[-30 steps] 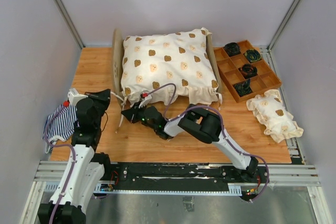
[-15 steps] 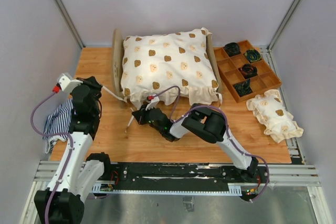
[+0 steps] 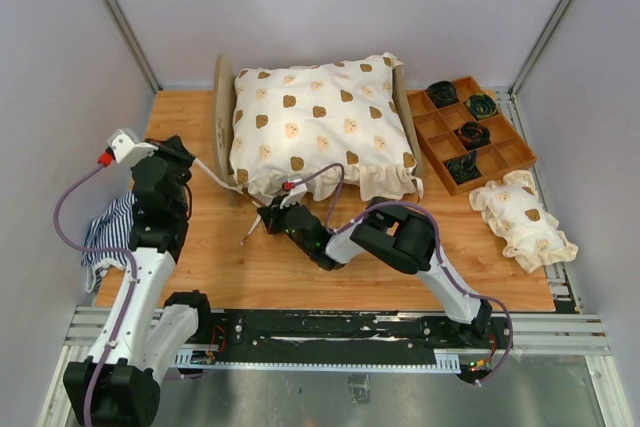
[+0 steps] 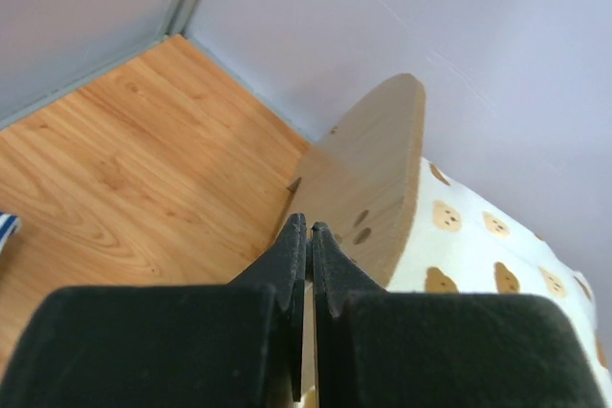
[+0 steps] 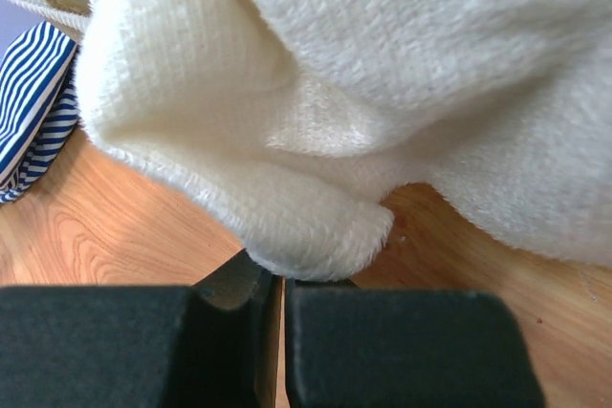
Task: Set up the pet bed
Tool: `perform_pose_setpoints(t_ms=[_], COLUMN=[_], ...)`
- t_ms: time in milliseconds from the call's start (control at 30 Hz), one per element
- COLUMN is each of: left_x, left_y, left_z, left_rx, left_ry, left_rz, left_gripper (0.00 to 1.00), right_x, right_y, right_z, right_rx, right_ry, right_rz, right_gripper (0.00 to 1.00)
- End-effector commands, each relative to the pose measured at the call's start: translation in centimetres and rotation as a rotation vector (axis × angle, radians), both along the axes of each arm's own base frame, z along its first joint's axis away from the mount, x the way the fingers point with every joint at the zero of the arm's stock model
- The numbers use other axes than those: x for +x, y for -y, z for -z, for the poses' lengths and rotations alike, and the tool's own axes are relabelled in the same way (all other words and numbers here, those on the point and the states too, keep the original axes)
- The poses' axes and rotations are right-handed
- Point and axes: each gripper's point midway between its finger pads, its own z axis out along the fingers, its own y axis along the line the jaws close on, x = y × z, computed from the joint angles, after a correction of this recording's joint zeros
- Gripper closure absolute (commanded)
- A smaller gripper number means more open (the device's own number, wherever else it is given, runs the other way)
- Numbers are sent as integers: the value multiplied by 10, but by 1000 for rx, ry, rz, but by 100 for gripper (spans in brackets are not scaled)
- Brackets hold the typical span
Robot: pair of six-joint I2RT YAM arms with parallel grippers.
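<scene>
Plywood of the pet bed (image 3: 222, 107) shows only at its rounded left and right end boards; a cream cushion (image 3: 320, 127) with brown prints covers the rest, at the table's (image 3: 180, 122) far middle. The left gripper (image 3: 190, 159), off the bed's front-left corner, is clenched on a pale tie (image 3: 218, 177). The right gripper (image 3: 268, 219) sits closed at the front hem. The left wrist view alone shows the left end board's cutout holes (image 4: 361, 234). The right wrist view shows the fleece corner over its 2 fingertips (image 5: 251, 286).

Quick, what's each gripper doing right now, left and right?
Left gripper: closed on the cream tie running to the cushion.
Right gripper: closed at the cushion's fluffy edge; grip on it cannot be told.
</scene>
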Motion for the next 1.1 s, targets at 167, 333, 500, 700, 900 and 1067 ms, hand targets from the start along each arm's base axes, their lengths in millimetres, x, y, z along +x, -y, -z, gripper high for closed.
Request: perform_pose_setpoints(t_ms=[167,333,500,700,900,1067], left_x=[-30,-37,-40,-25,-14,-26], left_y=[38,54,45,22,9,3], left_z=[-67,-84,-112,-126,-108,-37], left_rx=[-100,1,54,142,111,-47], left_ry=[320,358,399,352,233,41], left_rz=[227,317,270,138,70,24], left_gripper=[100,100,100,100,100,98], right_x=[1,4,7,4,2,-3], right_y=[20,18,21,29,34,20], right_z=[23,19,29,55,58,22], right_rx=[-43,-18,-11,-49,-58,-19], right_ry=[-37,-53,-102,-183,-196,-101], right_rz=[55,64,81,116,128,17], right_gripper=[100,100,100,100,100,99])
